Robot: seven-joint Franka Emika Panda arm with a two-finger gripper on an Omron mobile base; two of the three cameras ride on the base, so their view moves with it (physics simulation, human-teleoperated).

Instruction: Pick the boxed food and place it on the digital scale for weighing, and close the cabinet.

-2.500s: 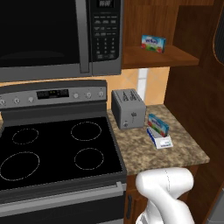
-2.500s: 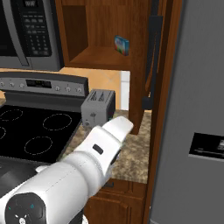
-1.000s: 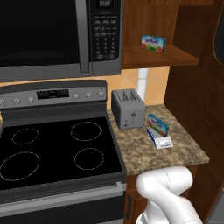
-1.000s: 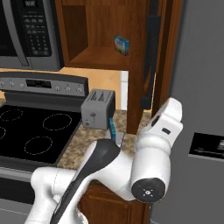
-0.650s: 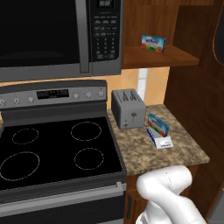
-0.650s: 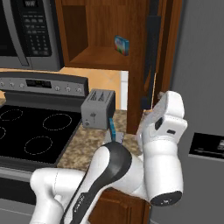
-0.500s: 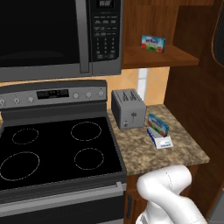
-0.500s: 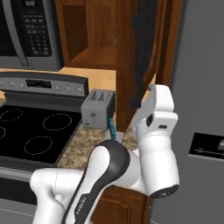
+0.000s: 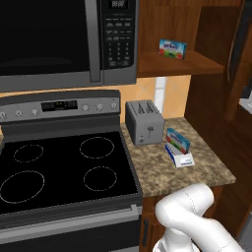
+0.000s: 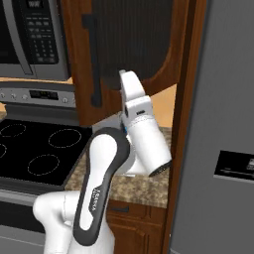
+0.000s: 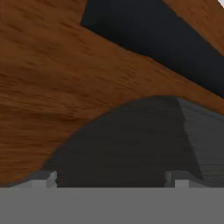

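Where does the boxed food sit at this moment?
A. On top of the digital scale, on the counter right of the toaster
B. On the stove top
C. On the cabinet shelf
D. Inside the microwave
A: in the left base view the boxed food rests on the digital scale, on the counter beside the toaster.

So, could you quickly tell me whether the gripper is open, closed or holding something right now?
Gripper: pressed against the cabinet door, holding nothing that can be seen; it is open.
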